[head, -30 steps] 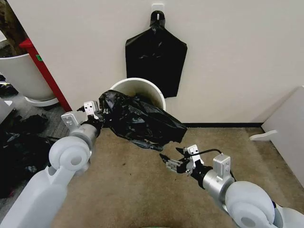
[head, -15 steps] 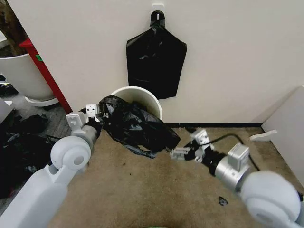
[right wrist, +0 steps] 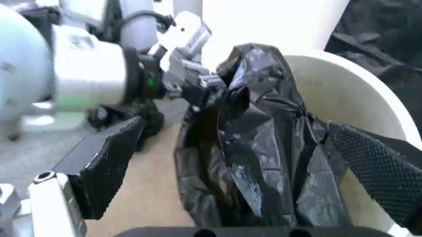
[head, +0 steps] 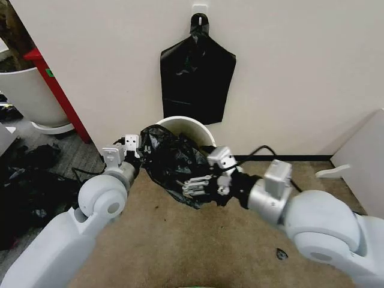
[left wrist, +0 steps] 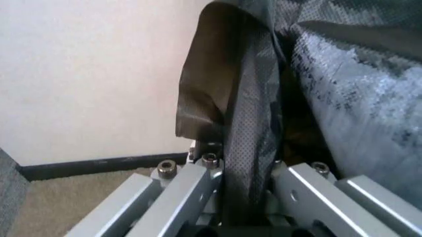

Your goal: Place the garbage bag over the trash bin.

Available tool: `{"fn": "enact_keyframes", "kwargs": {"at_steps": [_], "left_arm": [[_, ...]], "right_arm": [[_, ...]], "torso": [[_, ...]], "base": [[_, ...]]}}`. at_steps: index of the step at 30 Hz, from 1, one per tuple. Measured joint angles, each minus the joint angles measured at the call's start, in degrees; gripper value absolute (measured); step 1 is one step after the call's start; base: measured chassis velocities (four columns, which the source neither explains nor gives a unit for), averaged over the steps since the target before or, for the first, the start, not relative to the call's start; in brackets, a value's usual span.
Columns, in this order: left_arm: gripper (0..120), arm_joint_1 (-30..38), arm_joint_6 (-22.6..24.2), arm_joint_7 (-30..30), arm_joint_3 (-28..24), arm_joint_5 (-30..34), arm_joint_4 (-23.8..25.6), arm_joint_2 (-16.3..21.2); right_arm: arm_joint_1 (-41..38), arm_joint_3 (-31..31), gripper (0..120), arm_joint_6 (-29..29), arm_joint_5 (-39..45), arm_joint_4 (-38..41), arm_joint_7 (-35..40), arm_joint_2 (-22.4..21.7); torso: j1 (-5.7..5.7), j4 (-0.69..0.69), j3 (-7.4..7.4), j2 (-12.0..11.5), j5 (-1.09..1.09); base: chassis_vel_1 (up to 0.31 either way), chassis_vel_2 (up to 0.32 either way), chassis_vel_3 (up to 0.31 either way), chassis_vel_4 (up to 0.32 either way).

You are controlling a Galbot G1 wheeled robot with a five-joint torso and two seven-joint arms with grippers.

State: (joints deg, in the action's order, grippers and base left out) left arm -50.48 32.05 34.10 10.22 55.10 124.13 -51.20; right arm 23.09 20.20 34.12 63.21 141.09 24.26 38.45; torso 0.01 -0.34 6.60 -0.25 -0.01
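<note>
You are looking at a garbage bag [head: 174,165] of thin, glossy, crinkled black plastic film. The trash bin [head: 193,126] is showing smooth cream-white plastic, and the right end effector [right wrist: 237,170] is wearing matt, knobbly black pads [right wrist: 108,160].

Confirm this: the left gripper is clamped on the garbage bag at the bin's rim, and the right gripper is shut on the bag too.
Not quite. The right gripper is open, its pads either side of the garbage bag, as the right wrist view shows. The left gripper is clamped on the bag at the trash bin rim.
</note>
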Motion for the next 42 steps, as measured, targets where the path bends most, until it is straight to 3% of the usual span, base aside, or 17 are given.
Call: {"fn": "enact_keyframes", "kwargs": {"at_steps": [4,6,9,15,19,21,27,42], "left_arm": [[1,0.15,0.0,-0.16,0.0,-0.12,0.48,0.01],[1,0.11,0.0,-0.25,0.05,-0.17,0.63,0.03],[1,-0.54,0.0,-1.25,0.77,-0.96,1.44,0.34],[1,-1.65,-0.15,-2.42,1.68,-2.11,2.24,0.69],[1,-2.36,-0.38,-3.5,2.11,-3.08,2.74,0.94],[1,-2.37,-0.41,-3.67,2.11,-3.21,2.81,0.97],[1,-3.01,-0.88,-6.21,2.33,-5.99,2.82,1.35],[1,-7.65,-4.79,-13.65,4.01,-13.8,3.52,2.5]], "right_arm": [[-6.47,6.62,82,3.31,1.26,-2.08,4.12,2.12],[-7.2,7.57,79,3.55,1.47,-2.51,4.85,2.47],[-8.11,9.76,66,3.63,1.74,-4.5,6.58,3.11],[-7.82,10.37,47,3.67,1.73,-6.34,8.17,2.86],[-7.43,10.38,28,3.61,1.77,-7.06,9.44,2.34],[-7.41,10.37,26,3.57,1.78,-7.16,9.59,2.29],[-7.01,9.1,0,2.69,2.29,-7.24,11.05,1.73],[-1.44,-1.73,0,2.27,2.81,-6.89,9.08,-3.26]], "torso": [[0.0,0.0,0.0,0.0,0.0],[0.0,0.0,0.0,0.0,0.0],[0.0,0.0,0.0,0.0,0.0],[0.0,0.0,-0.01,0.0,0.0],[0.0,-0.01,-0.01,0.0,0.0],[0.0,-0.01,-0.01,0.0,0.0],[0.0,-0.01,-0.01,0.0,0.01],[0.0,-0.01,-0.01,0.0,0.02]], "base": [[0.0,0.0,0.0,0.0],[0.0,0.0,0.0,0.0],[0.0,0.0,0.0,0.0],[0.0,0.0,0.0,0.0],[0.0,0.0,0.0,0.0],[0.0,0.0,0.0,0.0],[0.0,0.0,0.0,0.0],[0.0,0.0,0.0,0.0]]}}
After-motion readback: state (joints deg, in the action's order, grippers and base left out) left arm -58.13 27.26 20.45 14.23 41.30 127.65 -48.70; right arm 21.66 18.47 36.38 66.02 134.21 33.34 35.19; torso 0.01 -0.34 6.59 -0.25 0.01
